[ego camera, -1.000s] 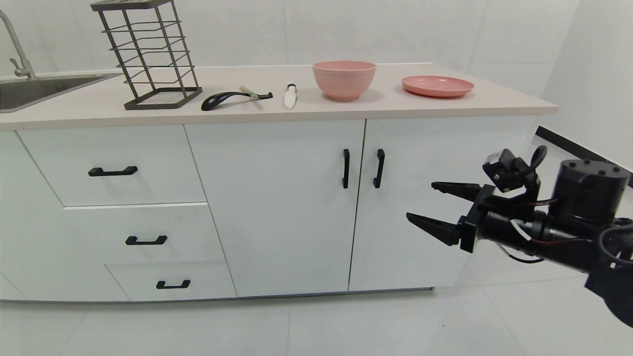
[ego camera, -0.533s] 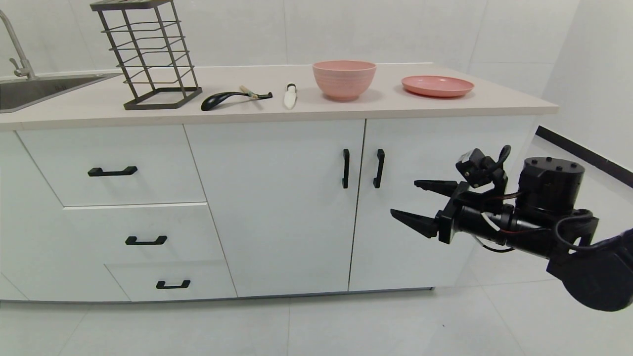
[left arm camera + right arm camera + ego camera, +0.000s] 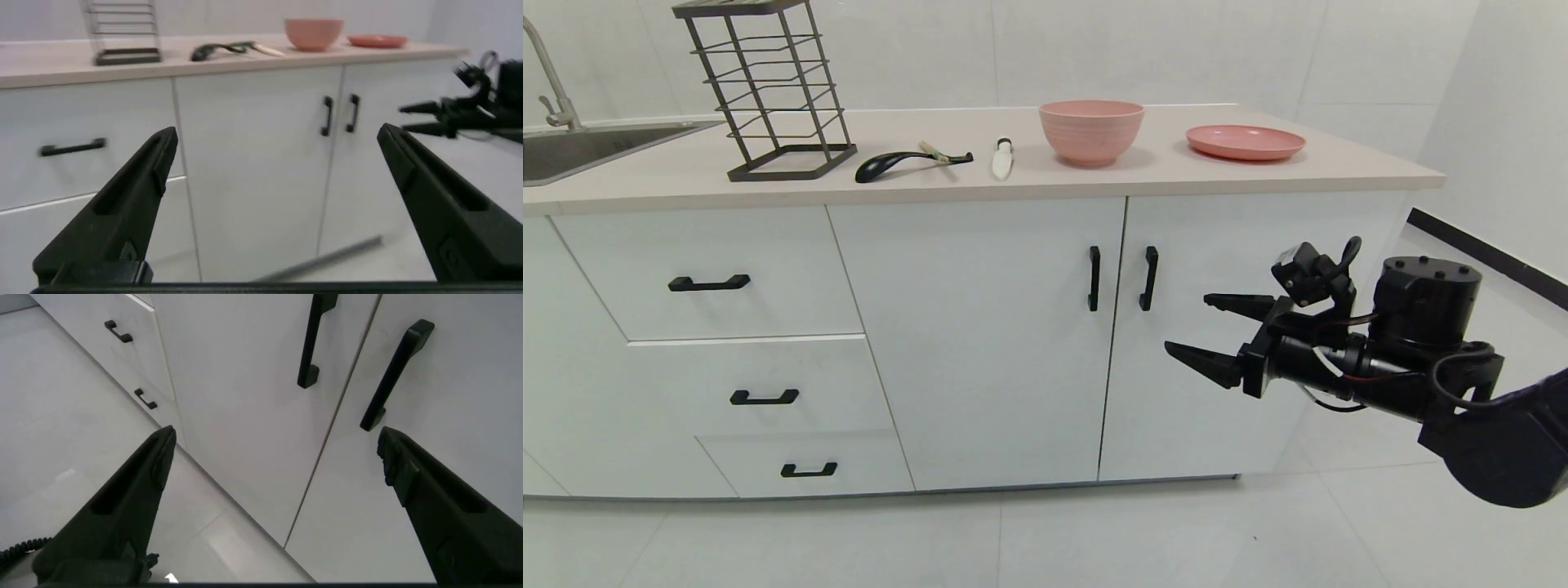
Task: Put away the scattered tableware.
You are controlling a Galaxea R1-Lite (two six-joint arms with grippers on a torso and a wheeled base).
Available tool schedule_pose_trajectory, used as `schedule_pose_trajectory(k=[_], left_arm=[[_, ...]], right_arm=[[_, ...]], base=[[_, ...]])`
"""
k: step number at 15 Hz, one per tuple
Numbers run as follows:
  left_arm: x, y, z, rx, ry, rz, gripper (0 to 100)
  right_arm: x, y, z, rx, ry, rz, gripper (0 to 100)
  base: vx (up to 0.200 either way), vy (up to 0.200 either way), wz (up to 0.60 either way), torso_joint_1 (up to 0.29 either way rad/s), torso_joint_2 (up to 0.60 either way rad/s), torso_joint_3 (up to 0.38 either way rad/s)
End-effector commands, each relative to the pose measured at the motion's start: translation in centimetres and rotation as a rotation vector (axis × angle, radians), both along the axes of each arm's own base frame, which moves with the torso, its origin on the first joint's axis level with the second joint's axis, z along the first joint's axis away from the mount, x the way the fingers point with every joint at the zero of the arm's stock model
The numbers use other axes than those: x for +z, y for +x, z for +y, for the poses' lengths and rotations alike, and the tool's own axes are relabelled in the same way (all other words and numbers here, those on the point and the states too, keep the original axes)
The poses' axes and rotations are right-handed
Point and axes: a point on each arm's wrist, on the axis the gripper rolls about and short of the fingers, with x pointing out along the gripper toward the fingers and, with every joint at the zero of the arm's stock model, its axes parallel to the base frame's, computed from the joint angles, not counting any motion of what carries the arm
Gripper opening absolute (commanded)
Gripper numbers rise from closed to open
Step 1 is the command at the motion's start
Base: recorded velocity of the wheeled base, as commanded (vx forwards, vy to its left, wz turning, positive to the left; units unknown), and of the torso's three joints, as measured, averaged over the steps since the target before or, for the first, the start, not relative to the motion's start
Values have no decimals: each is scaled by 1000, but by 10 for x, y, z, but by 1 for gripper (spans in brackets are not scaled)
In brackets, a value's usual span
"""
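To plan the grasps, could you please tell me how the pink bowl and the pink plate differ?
The bowl is deep and tall-walled; the plate is shallow and wider. The plate lies nearer the counter's right end than the bowl. Both are pink, round and upright.

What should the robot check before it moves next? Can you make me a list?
1. Right gripper open and empty: ok.
2. Left gripper open and empty: ok.
3. Pink bowl, pink plate and black spoon lying apart on the counter, easy to pick one by one: ok.
4. Cabinet doors open for storing things: not ok, both are shut.
5. Right gripper on the right door handle: not ok, it hangs lower and off to the side, not touching.
6. Room inside the cabinet: cannot tell, it is hidden behind the doors.
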Motion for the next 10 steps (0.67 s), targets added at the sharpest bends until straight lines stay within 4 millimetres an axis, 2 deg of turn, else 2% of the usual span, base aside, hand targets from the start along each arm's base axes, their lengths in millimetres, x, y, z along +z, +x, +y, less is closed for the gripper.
schedule_pose_trajectory(k=[1, 3, 5, 8, 10], left_arm=[[11, 42, -7, -188, 102, 146, 100], [15, 58, -12, -311, 133, 145, 100], [21, 78, -15, -341, 140, 142, 100], [25, 105, -25, -448, 151, 154, 100], [28, 135, -46, -566, 162, 184, 100]], right_arm=[[2, 0, 0, 0, 2, -8, 100], [7, 4, -2, -9, 9, -30, 100], [14, 10, -3, -16, 19, -59, 100], [8, 15, -1, -16, 14, -43, 100], [6, 26, 1, -19, 16, -50, 100]], base=[[0, 0, 0, 0, 0, 0], [0, 0, 0, 0, 0, 0], [0, 0, 0, 0, 0, 0], [0, 0, 0, 0, 0, 0], [0, 0, 0, 0, 0, 0]])
